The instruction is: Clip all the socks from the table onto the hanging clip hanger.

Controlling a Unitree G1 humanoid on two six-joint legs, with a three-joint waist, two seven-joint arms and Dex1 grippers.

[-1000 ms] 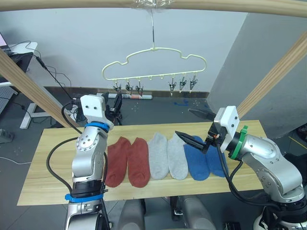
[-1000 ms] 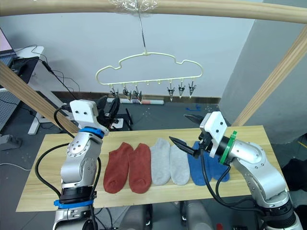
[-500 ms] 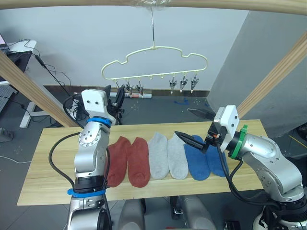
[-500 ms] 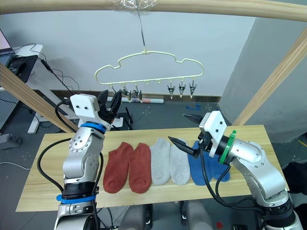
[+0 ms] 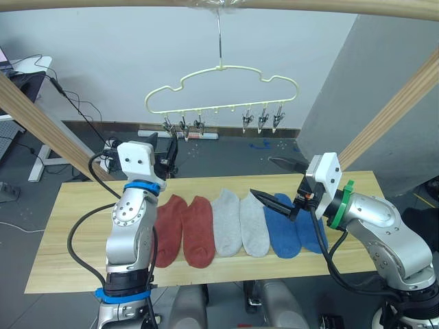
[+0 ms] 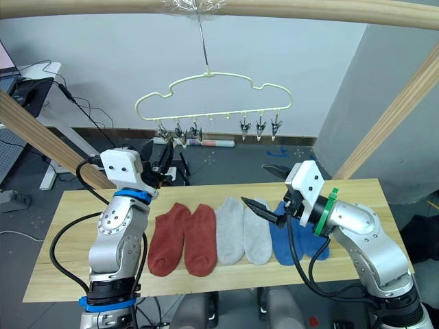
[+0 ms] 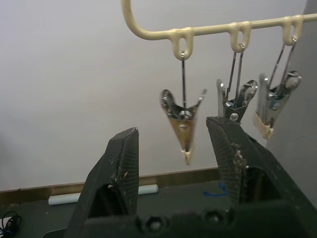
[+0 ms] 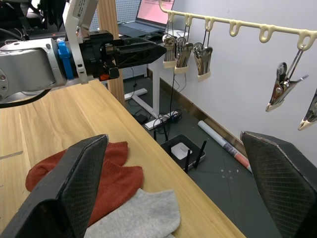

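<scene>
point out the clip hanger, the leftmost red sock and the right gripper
clip hanger [image 5: 221, 68], left eye view, on the top wire just below the hook
leftmost red sock [image 5: 167, 233], left eye view, on the middle of its knit body
right gripper [image 5: 273, 181], left eye view, midway between its open fingertips

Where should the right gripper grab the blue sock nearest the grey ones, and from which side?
Probably the cuff end of that blue sock, nearest the open right gripper. It lies flat on the table, cuff at the far side, so come from above and pinch the far edge clear of the grey sock.
</scene>
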